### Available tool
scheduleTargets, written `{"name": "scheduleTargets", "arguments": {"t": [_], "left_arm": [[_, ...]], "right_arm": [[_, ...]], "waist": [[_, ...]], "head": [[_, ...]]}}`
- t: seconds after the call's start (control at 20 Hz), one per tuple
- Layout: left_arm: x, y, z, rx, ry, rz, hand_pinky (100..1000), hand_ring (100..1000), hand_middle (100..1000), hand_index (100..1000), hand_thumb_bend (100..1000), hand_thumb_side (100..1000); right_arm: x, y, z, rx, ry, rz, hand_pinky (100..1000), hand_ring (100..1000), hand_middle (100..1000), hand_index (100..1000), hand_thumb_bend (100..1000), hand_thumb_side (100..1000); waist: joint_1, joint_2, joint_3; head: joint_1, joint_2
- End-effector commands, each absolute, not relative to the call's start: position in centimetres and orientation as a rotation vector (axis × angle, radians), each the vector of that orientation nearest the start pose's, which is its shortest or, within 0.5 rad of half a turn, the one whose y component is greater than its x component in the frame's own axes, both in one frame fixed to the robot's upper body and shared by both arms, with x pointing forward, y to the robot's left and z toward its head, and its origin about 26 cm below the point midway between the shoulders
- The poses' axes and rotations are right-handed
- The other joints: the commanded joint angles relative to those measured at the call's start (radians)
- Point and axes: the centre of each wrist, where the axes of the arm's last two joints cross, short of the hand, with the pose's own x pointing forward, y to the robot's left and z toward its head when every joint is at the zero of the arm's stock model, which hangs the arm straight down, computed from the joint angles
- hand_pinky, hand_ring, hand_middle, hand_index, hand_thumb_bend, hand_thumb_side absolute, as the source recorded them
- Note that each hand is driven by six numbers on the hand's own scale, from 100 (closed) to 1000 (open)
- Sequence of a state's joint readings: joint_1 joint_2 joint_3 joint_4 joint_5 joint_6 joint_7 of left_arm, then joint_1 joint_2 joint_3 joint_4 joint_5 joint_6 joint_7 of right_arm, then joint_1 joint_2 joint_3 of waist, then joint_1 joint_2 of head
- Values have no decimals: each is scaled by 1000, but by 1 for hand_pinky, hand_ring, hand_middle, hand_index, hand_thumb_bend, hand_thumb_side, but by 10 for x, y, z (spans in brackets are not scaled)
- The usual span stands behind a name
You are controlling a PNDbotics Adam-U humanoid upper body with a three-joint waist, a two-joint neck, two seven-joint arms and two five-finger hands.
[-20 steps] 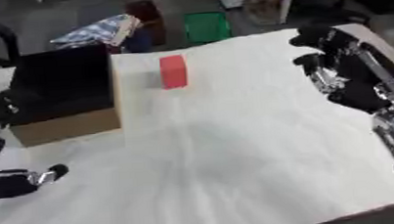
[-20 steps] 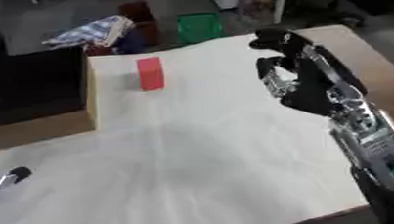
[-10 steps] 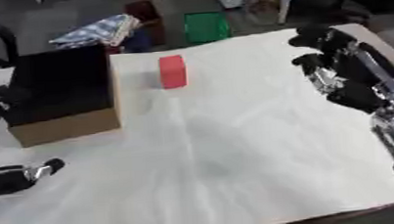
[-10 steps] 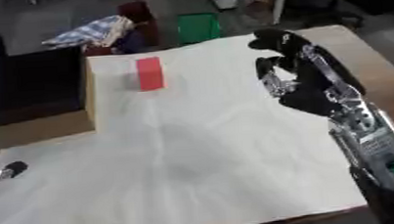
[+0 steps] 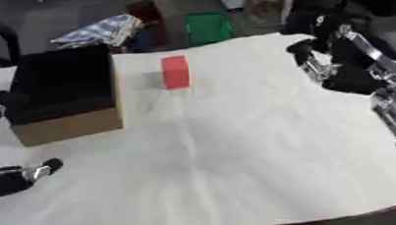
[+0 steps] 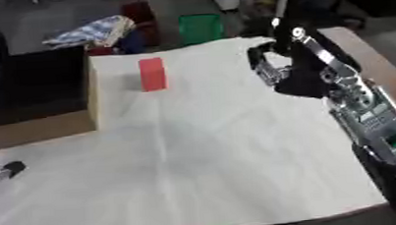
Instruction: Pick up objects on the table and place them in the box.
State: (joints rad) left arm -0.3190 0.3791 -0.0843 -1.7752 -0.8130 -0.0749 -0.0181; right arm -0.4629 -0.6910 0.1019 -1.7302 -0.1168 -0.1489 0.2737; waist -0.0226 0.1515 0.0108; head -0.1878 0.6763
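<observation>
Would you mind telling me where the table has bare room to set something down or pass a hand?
The white cloth lies bare from the red block down to the near edge, between the box and the right hand. It is tighter between block and box, and at the lower left corner, where the left hand hovers.

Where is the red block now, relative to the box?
In the left eye view, the red block stands upright on the white table cover, far side, just right of the open box and apart from it.

Left hand (image 5: 12, 179) cut off by left edge; box (image 5: 62, 95) interior too dark to read.
</observation>
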Motion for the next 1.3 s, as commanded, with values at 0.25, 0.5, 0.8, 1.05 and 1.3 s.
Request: {"name": "scheduleTargets", "arguments": {"t": [0.25,0.5,0.8,1.05,1.3], "left_arm": [[334,257,164,975,-2031,-1025,662,853,705,801,798,100],[336,250,167,933,-2063,-1046,658,850,684,790,798,100],[339,238,175,882,-2110,-1079,637,850,683,788,799,100],[342,227,182,841,-2151,-1105,627,849,682,788,800,100],[343,217,188,802,-2188,-1126,627,849,682,787,800,100]], "right_arm": [[384,-320,257,-195,-1969,1306,789,953,820,903,260,373],[420,-316,259,-229,-1907,1406,812,985,859,911,367,378],[455,-313,252,-375,-1837,1432,831,999,885,919,470,373],[474,-320,236,-478,-1775,1378,843,1000,891,925,546,337],[484,-336,215,-565,-1713,1276,843,1000,887,926,551,321]], "waist": [[-9,-14,38],[-18,-8,84],[-28,-1,152],[-39,3,213],[-49,8,268]], "head": [[-30,-21],[-53,-31],[-96,-43],[-152,-52],[-203,-59]]}}
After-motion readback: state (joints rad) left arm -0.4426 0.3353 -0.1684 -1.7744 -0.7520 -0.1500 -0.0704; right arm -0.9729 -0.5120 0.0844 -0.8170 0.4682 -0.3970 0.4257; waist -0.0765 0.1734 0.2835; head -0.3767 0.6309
